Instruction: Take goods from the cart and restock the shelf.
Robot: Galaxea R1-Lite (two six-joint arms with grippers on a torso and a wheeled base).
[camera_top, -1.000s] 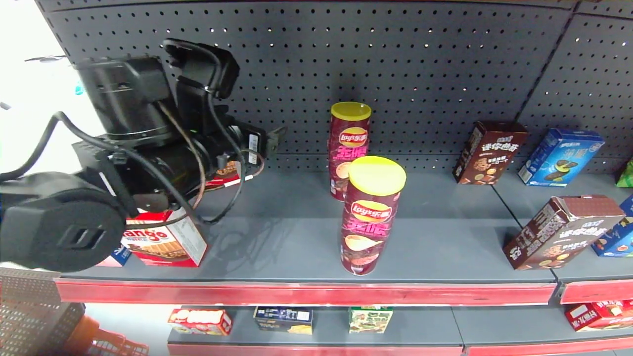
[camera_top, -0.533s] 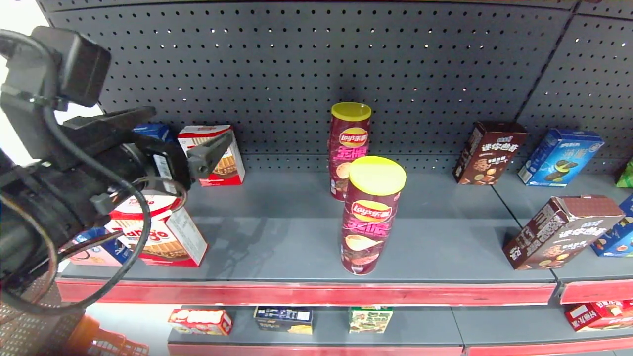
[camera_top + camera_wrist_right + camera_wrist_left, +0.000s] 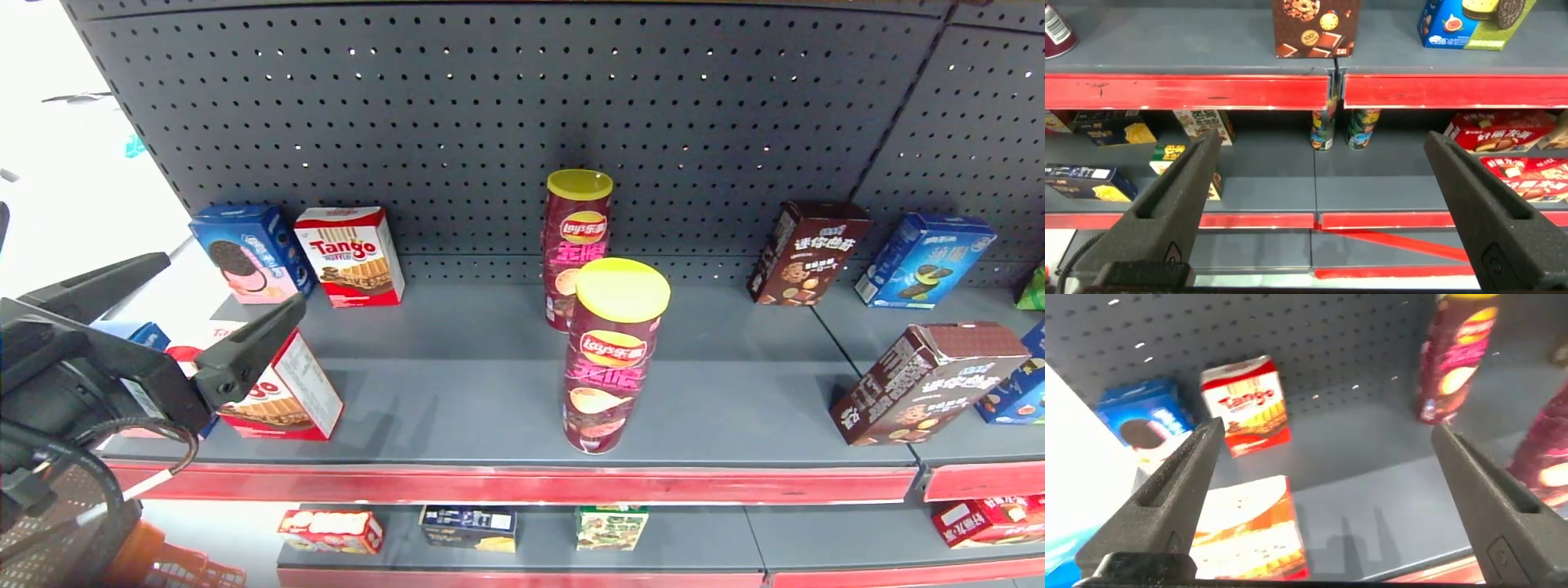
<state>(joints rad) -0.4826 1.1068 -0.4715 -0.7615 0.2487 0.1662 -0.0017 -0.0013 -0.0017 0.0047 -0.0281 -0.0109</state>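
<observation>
— Why does the left gripper (image 3: pixel 235 280) hang spread and empty beside the front wafer box (image 3: pixel 290 400)?
— Probably because that box is shelved: it stands on the shelf (image 3: pixel 457 400) near the front edge, lined up before the back wafer box (image 3: pixel 349 255). The right gripper (image 3: pixel 1323 137), likewise apart and empty, faces the lower shelves (image 3: pixel 1315 192).

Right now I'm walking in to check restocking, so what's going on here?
The left gripper hangs open and empty at the left front of the shelf, near the front wafer box. A second wafer box stands at the back next to a blue cookie box, with two chip cans mid-shelf. The right gripper, open, faces the lower shelves.
</observation>
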